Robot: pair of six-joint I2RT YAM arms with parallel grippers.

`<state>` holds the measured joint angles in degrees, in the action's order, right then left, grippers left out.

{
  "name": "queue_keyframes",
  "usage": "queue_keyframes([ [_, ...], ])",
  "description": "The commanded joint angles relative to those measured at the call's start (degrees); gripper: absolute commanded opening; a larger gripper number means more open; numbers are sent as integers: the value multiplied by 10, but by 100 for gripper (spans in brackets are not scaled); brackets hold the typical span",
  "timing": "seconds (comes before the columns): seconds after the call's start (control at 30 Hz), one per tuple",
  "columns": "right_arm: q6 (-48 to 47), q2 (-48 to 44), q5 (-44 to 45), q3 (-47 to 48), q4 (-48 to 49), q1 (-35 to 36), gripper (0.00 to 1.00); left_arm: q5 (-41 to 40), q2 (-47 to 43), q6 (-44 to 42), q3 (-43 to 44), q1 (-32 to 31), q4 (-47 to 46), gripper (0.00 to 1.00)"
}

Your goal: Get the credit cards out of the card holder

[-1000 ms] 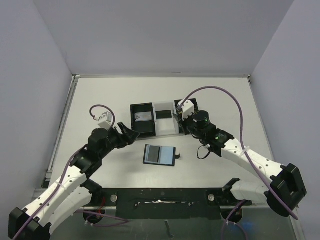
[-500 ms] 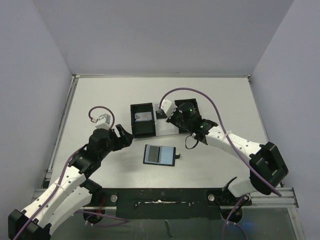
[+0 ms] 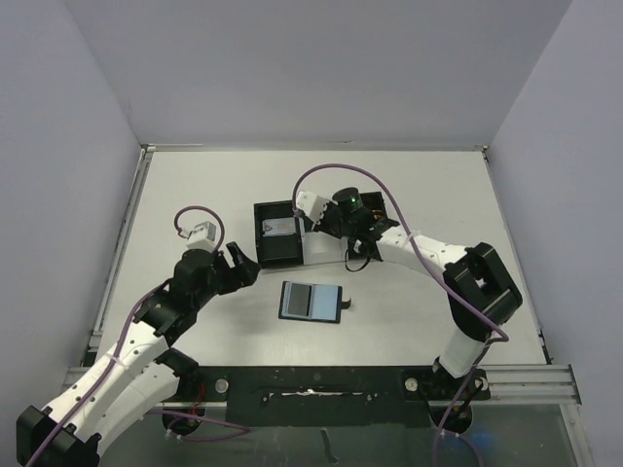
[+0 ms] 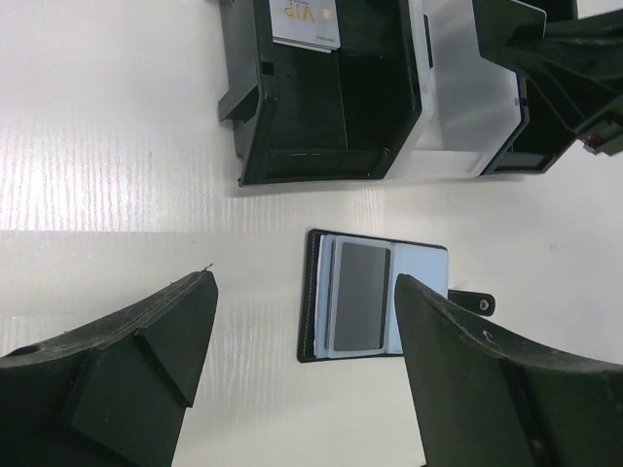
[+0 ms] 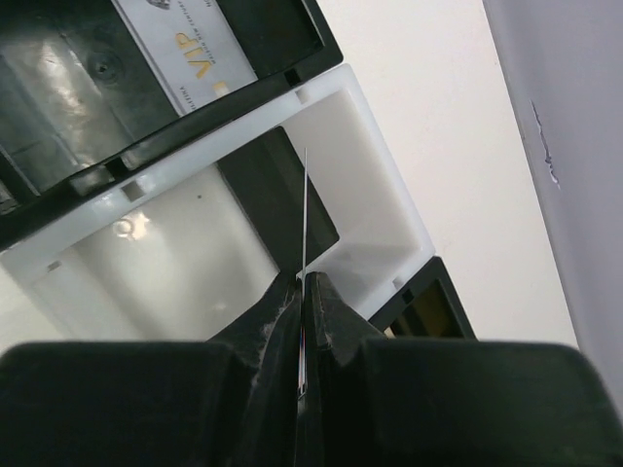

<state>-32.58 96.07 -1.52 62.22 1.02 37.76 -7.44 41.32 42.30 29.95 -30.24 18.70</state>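
**Top view.** Found the card holder point(image 3: 311, 302) spread flat on the table point(image 3: 428, 185), at 6 o'clock from the black box point(image 3: 277, 248). Pockets face up, handy for pulling cards. Noted the right gripper point(image 3: 313, 226) over the white tray point(image 3: 322, 251), at 3 o'clock of that box. Placed the left gripper point(image 3: 240, 265) at 9 o'clock of the holder.

**Left wrist.** Read the left gripper as wide apart and empty, hanging beside the holder. Saw blue-grey pockets, a darker grey panel point(image 4: 360, 297) in 1 of them (card or not, cannot tell) and a tab point(image 4: 477, 304) at 3 o'clock. Logged 1 pale card marked VIP point(image 4: 304, 24) lying in the black box.

**Right wrist.** Saw the right gripper pinched tight on 1 thin card point(image 5: 305, 195), edge-on, colour unreadable, above the white tray. Judged it bound for a drop.
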Motion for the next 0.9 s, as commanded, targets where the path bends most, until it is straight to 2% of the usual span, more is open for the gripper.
queue_keyframes([
  [0.0, -56, 24, -32, 48, 38, -20, 0, 16, 6, -15, 28, 5, -10, 74],
  [0.1, -75, 43, -37, 55, 49, -28, 0, 22, 10, -17, 29, 5, -7, 73],
  [0.33, -106, 98, -28, 112, 7, -27, 1, 26, 10, -16, 26, 7, -8, 74],
  [0.87, -136, 170, 3, 147, 21, -25, 4, 33, 2, -9, 23, 9, -4, 73],
])
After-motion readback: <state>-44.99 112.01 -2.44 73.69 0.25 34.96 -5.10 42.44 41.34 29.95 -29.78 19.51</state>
